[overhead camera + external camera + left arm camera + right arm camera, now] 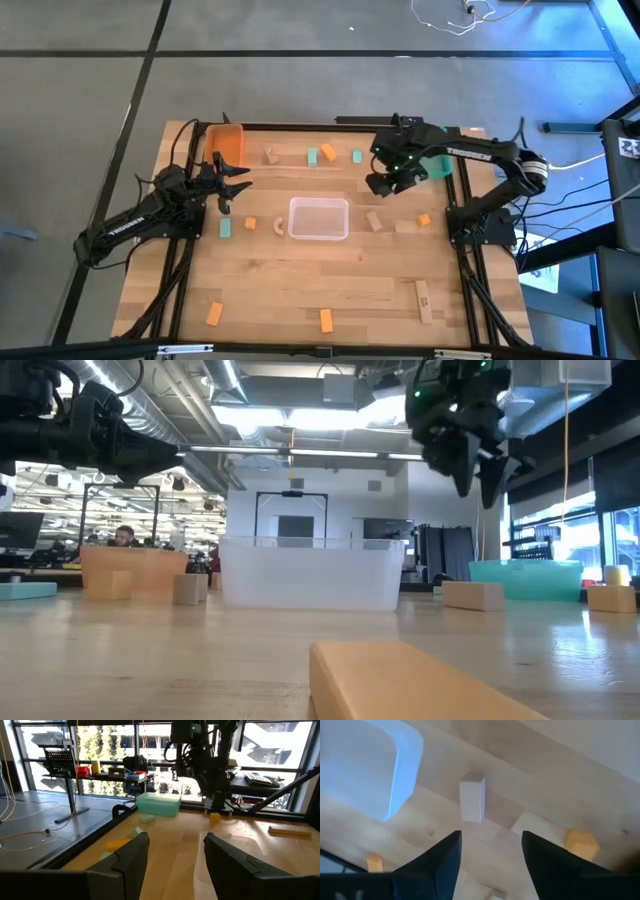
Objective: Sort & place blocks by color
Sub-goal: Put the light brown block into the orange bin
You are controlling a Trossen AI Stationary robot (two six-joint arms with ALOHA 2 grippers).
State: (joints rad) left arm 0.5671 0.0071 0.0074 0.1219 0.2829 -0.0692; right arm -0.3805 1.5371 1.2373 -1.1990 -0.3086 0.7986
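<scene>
Dark right pincer (385,186) raised above tan block (472,800), fingers apart, empty; left pincer (235,185) apart.

Orange, mint green and tan blocks (374,220) lie scattered flat, mostly apart, across the table.

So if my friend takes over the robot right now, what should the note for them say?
Left gripper: open, empty, waiting beside the orange tray.
Right gripper: open, empty, hovering above a tan block near the clear tray.
Blocks: orange, green and tan ones lie scattered over the table.
Done: the clear tray looks empty.
Left: nearly all the sorting.
</scene>
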